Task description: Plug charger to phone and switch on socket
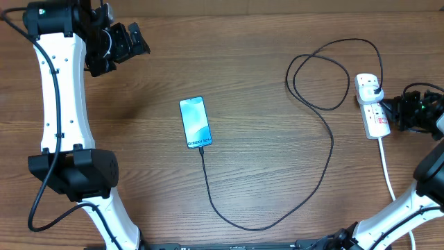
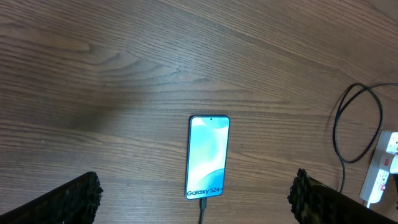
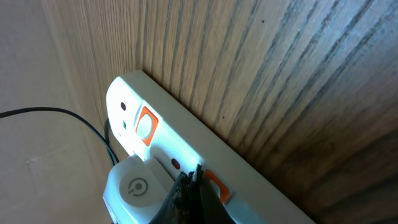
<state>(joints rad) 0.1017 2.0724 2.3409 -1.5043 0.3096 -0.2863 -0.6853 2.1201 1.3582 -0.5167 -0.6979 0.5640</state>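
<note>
one phone is seen flat on the wooden counter, near its middle: a slim black-framed slab with a bright blue-cyan screen and a white band lettered "galaxy s24" at the end nearer the robot. one charger, a long thin black cable, is met at that banded end; from there it is swept out in a wide curve and one loop to the right, up to a white plug block marked with a round symbol. the block is seated in the one socket, a narrow white strip laid at the right edge of the counter, with one thicker white cord trailed toward the robot. two orange-red switches are counted in the right wrist view.

two tools are counted. the left tool is held spread wide, well apart from the phone, at the far left. the right tool is pinched closed on nothing, its tips set at the second switch beside the plug block; whether the switch is touched cannot be told.
</note>
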